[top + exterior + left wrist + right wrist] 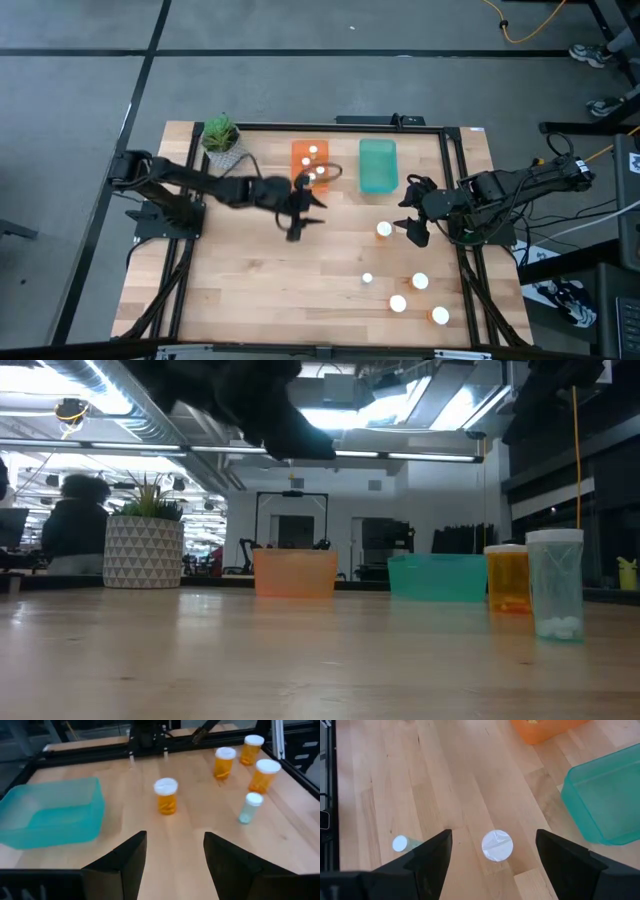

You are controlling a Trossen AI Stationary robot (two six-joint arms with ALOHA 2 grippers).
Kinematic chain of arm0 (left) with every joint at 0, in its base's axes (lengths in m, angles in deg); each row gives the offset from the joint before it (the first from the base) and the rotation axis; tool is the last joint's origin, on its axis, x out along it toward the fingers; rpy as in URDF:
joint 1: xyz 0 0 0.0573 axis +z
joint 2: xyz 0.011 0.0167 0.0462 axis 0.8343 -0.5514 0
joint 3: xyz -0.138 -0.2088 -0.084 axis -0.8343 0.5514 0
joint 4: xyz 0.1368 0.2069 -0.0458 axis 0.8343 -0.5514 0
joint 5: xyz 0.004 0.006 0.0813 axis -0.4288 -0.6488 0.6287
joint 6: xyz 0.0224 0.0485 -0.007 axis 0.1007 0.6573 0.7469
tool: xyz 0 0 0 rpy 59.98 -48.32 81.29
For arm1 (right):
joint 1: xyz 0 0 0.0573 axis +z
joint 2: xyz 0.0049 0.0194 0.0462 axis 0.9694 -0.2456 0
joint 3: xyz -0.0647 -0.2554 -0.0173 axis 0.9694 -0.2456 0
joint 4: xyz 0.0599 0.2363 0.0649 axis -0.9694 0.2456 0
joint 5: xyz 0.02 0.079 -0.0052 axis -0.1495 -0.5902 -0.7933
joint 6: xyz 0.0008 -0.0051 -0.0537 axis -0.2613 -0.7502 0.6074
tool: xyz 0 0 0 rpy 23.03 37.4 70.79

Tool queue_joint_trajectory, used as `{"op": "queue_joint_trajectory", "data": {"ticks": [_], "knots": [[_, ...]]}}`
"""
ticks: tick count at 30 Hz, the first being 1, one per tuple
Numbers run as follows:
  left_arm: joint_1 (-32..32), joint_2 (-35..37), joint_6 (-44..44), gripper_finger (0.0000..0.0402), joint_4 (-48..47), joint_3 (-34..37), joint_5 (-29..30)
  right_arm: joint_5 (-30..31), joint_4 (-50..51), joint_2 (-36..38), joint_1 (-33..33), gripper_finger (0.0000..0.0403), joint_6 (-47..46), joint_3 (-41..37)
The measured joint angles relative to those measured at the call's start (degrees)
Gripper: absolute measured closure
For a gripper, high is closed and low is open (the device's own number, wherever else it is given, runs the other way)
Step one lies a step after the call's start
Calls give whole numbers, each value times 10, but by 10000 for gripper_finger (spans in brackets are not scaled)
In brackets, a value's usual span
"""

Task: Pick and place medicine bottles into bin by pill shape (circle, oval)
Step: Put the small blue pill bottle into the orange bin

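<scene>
While your worktop (250, 290) carries a potted plant (221, 136), an orange bin (308, 152) and a teal bin (378, 165), five medicine bottles (384, 229) stand loose on its right side. Your left gripper (303, 210) hangs empty beside the orange bin, fingers apart. Your right gripper (412, 222) is high above the nearest bottle, fingers apart, nothing between them.
</scene>
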Motion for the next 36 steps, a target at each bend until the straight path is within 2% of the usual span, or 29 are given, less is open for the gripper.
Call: {"op": "queue_joint_trajectory", "data": {"ticks": [4, 9, 12, 17, 22, 25, 28, 33, 36], "knots": [[-70, -16, -35, 212, 19, 0, 73, 0, 0, 0, 0, 114, 0, 0], [-107, -57, -94, 212, 46, -3, 101, 0, 0, 0, 0, 114, -2, 0], [-118, -100, -124, 212, 40, -31, 101, 0, 0, 0, 0, 114, -2, 0], [-135, -183, -121, 212, 13, -113, 96, -8, 0, 1, 0, 114, -5, 0], [-134, -261, -122, 212, -29, -195, 54, -57, 0, 1, 0, 114, -34, 0], [-135, -301, -124, 212, -39, -237, 24, -75, 0, 1, 0, 114, -51, 0], [-143, -335, -124, 212, -41, -275, 19, -80, 21, 3, 0, 114, -54, 16], [-162, -388, -125, 212, -77, -348, 36, -27, 78, 3, 0, 114, -27, 87], [-172, -401, -126, 212, -101, -368, 56, 8, 103, 3, 0, 114, -1, 139]]}}
